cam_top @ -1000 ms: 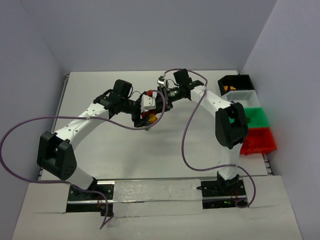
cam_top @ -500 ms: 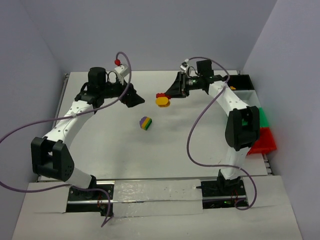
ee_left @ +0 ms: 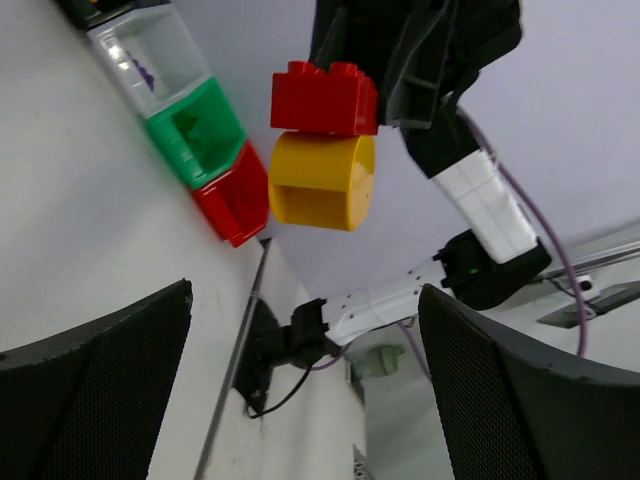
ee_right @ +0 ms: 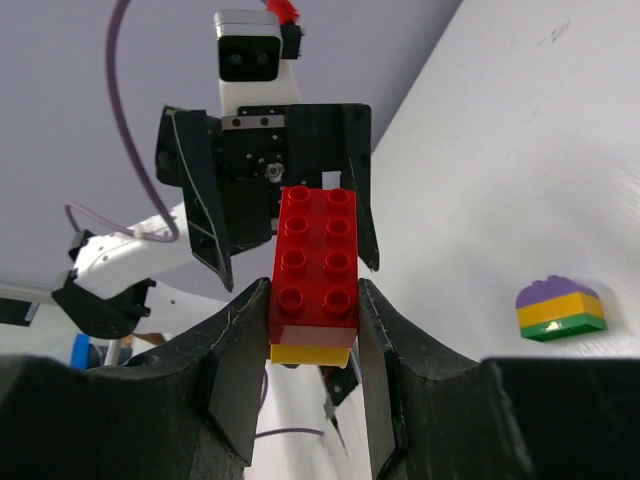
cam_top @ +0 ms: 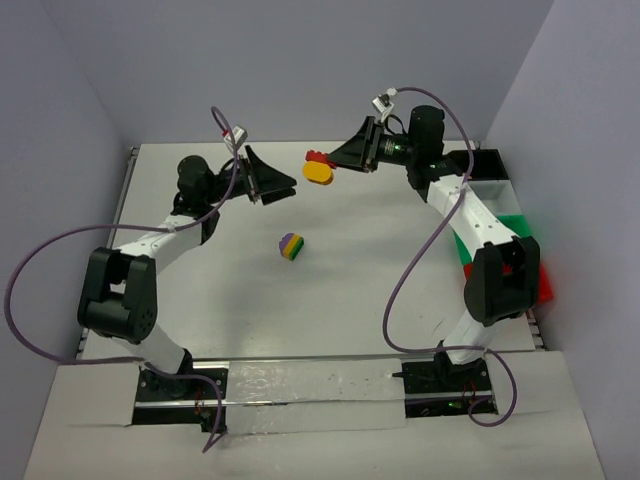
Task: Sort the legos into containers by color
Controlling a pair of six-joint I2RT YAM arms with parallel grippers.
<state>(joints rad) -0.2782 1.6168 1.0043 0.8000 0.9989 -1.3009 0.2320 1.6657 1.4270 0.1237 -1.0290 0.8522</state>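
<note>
Right gripper (ee_right: 313, 320) clamped on red brick (ee_right: 313, 250), yellow piece (ee_left: 320, 180) stuck beneath, high above desk (cam_top: 220, 290). Left gripper (cam_top: 272, 178) jaws wide apart, empty. Risk: joined pair dropped into red container (ee_left: 232, 205) missorts yellow; yellow could pop off mid-carry.

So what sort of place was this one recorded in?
Probably a lab robot test cell, not a home: a bare white table boxed in by plain walls, with a row of small coloured bins at its right edge.
</note>
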